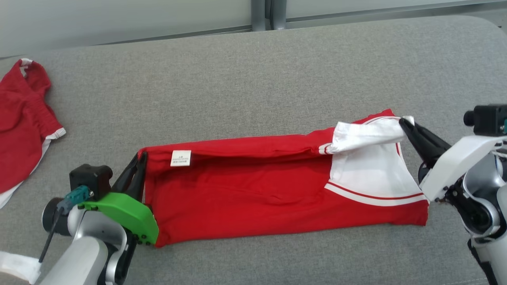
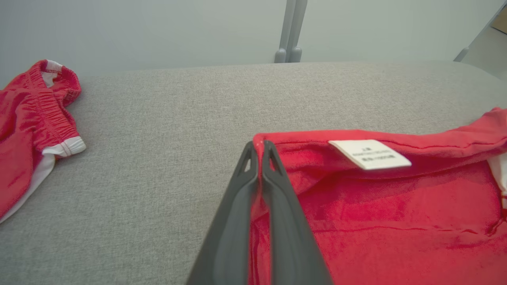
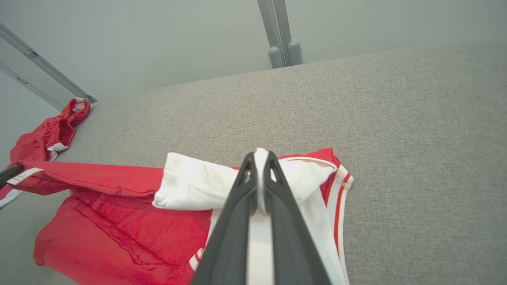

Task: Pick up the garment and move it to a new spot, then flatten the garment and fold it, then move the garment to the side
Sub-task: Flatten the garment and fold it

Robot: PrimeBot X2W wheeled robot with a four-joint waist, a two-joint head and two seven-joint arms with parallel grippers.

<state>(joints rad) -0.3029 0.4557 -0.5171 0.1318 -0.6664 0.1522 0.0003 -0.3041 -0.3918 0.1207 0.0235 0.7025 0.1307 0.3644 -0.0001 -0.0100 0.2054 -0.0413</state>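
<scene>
**Red garment clamped at both ends**

The garment (image 1: 253, 194) is stretched lengthwise on the grey padded surface (image 1: 253, 79), spanning the gap between the two claws. The left gripper (image 1: 141, 156) is closed on the garment's far corner at that end. In the left wrist view its two dark fingers are pressed together with a thin edge of red cloth pinched between them. A white label (image 1: 180, 157) is seen just to the right of those fingertips, on the folded-over upper edge.

The right gripper (image 1: 405, 122) is clamped on the white sleeve (image 1: 364, 136) at the opposite end. In the right wrist view white fabric is squeezed between its fingers and held raised above the layer beneath. Nearer the robot than this claw, a white panel edged with a red stripe is laid flat.

A second red piece (image 1: 20, 130) with white trim is crumpled well to the left of the left gripper, apart from the garment.
</scene>
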